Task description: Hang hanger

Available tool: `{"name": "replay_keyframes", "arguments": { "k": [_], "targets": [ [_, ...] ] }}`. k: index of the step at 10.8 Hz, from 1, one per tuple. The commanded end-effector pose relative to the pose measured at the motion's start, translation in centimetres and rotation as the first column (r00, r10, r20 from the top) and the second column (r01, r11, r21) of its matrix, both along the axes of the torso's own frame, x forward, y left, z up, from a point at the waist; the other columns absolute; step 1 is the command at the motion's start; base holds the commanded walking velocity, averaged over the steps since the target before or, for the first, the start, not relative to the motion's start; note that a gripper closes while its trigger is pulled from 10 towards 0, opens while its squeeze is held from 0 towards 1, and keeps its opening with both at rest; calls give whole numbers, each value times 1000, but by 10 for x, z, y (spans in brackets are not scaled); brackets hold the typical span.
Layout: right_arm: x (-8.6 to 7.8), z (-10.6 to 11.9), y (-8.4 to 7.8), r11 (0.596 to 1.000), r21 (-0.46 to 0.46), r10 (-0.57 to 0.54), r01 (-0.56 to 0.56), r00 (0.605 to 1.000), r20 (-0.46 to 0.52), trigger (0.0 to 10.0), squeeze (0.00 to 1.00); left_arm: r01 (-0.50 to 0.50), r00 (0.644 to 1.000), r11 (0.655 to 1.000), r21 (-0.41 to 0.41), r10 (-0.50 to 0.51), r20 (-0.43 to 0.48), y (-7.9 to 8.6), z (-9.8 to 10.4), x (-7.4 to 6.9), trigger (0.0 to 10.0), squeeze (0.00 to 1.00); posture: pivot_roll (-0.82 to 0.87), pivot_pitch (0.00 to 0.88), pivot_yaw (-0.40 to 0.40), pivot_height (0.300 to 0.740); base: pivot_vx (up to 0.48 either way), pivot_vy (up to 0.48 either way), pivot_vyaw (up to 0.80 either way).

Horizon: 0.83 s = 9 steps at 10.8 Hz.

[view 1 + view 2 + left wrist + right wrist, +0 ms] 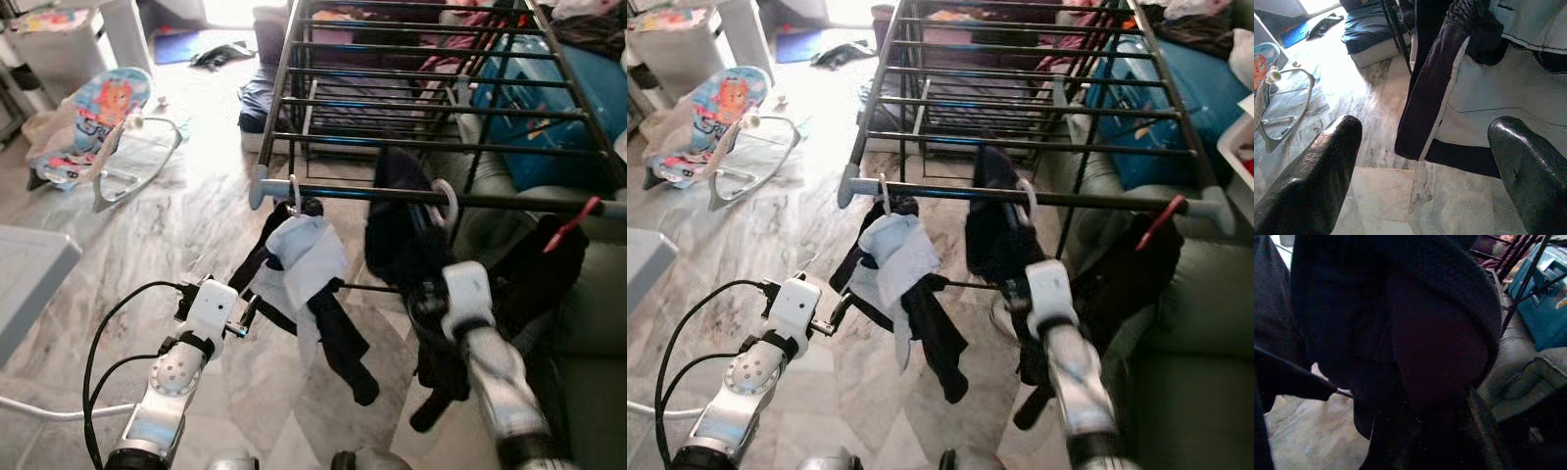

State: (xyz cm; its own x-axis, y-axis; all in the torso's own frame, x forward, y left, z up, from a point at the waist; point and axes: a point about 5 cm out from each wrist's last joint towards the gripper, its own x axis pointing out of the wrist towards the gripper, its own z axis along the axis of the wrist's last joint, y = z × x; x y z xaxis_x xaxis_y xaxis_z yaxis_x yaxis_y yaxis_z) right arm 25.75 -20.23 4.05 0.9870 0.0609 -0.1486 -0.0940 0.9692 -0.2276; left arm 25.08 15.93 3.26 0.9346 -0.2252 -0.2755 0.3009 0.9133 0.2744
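Marble floor (pixel 196 211) of grey-veined pale tiles spreads under a black metal drying rack (pixel 431 93) of parallel bars, which stands against a grey-green sofa (pixel 1185 362) with a teal case (pixel 1176 108) lying on it. A pastel baby bouncer seat with a wire frame (pixel 93 132) sits well apart on the robot's left. At the rack's front bar hang two garments on white plastic hangers: a light blue and black garment (pixel 309 269) on the white hanger hook (pixel 294 196), and beside it a black garment (pixel 402 235) on a second white hanger (pixel 1027 201), not yet hooked over the bar. The right gripper (pixel 416 269) is pushed up into the black garment; cloth covers its fingers, so I cannot tell how they stand. The left gripper (pixel 1425 161) hovers low, just short of the blue and black garment, its two black fingers (pixel 1317 176) spread wide with nothing between them. No writing is legible.
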Motion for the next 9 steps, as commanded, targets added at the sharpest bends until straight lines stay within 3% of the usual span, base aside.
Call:
{"name": "replay_keyframes", "arguments": {
  "k": [1, 2, 3, 4, 5, 6, 7, 9],
  "targets": [
    [7, 27, 5, 1000, 4, 15, -16, 991, 137, 7608, 0, -15, 1000, 1000, -10, 15, 15, 2, 2, 0, 10000, 0, -30, 6, -34, 740, 0, 0, 0],
    [-18, 10, 13, 998, 27, 51, -53, 998, 49, 10000, 0, -7, 1000, 1000, -20, 8, 18, 1, 2, -1, 10000, 0, -39, 0, -34, 740, 0, 0, 0],
    [-34, 6, 16, 996, 7, 89, -90, 996, 28, 10000, 0, -2, 1000, 1000, -24, 3, 14, 1, 2, -1, 10000, 0, -44, 0, -34, 740, 0, 0, 0],
    [-37, 6, 10, 998, 17, 65, -65, 998, -1, 10000, 0, -3, 1000, 1000, -26, 3, 12, 1, 2, -1, 10000, 0, -50, 0, -32, 740, 0, 0, 0],
    [-41, -2, 3, 998, 35, 49, -45, 994, -100, 10000, 0, 0, 1000, 1000, -25, 0, 12, 0, 2, -1, 10000, 0, -53, 0, -31, 740, 0, 0, 0],
    [-58, -19, -4, 997, 36, 80, -74, 967, -242, 10000, 0, 3, 1000, 1000, -20, -3, 9, 0, 1, -1, 10000, 0, -51, 0, -31, 740, 0, 0, 0],
    [-66, -26, -5, 996, 28, 87, -82, 954, -286, 10000, 0, 2, 1000, 1000, -18, -1, 9, 1, 1, -1, 10000, 0, -50, 0, -32, 740, 0, 0, 0],
    [-67, -28, -6, 997, 33, 81, -75, 943, -324, 10000, 0, 4, 1000, 1000, -12, -4, 3, 2, 1, -1, 10000, 0, -51, 0, -28, 740, 0, 0, 0]
  ]
}}
